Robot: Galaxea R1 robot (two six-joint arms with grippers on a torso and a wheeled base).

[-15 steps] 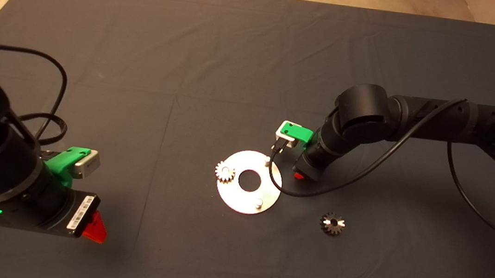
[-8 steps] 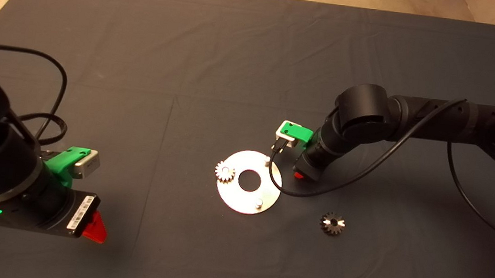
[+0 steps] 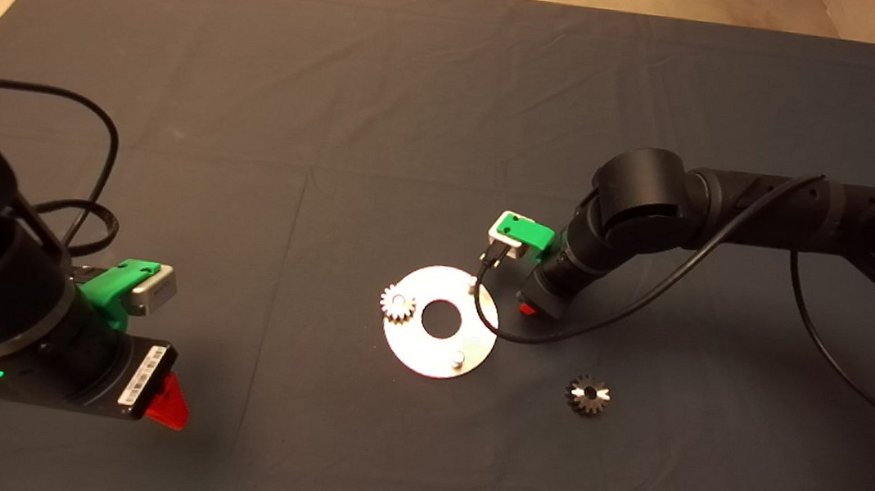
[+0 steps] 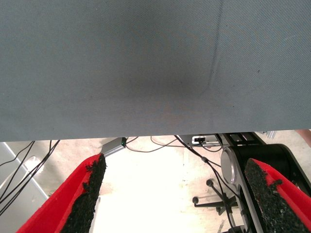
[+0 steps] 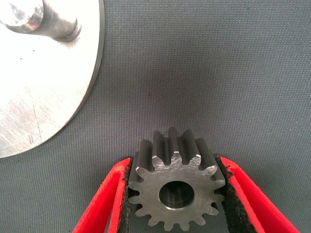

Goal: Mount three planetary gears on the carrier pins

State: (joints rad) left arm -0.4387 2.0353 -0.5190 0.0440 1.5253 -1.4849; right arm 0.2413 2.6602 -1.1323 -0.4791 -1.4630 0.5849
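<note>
The round silver plate [image 3: 439, 343] lies mid-mat with a large central hole. One planetary gear [image 3: 397, 303] sits on its left carrier pin. Two carrier pins stand bare, one at the far right [image 3: 472, 283] and one near [image 3: 458, 357]. Another gear [image 3: 588, 395] lies loose on the mat to the plate's right. My right gripper [image 3: 527, 308] hangs just off the plate's right edge, shut on a third gear [image 5: 176, 187], pads against its teeth. In the right wrist view the plate's rim [image 5: 43, 92] and a bare pin [image 5: 41, 22] lie close by. My left gripper [image 3: 168, 404] waits open at lower left.
The right arm's black cable [image 3: 526, 340] loops down over the plate's right rim. The left wrist view shows the mat's edge [image 4: 146, 131] with floor, cables and a stand beyond it.
The right gripper has closed slightly more on its gear. Nothing else has moved.
</note>
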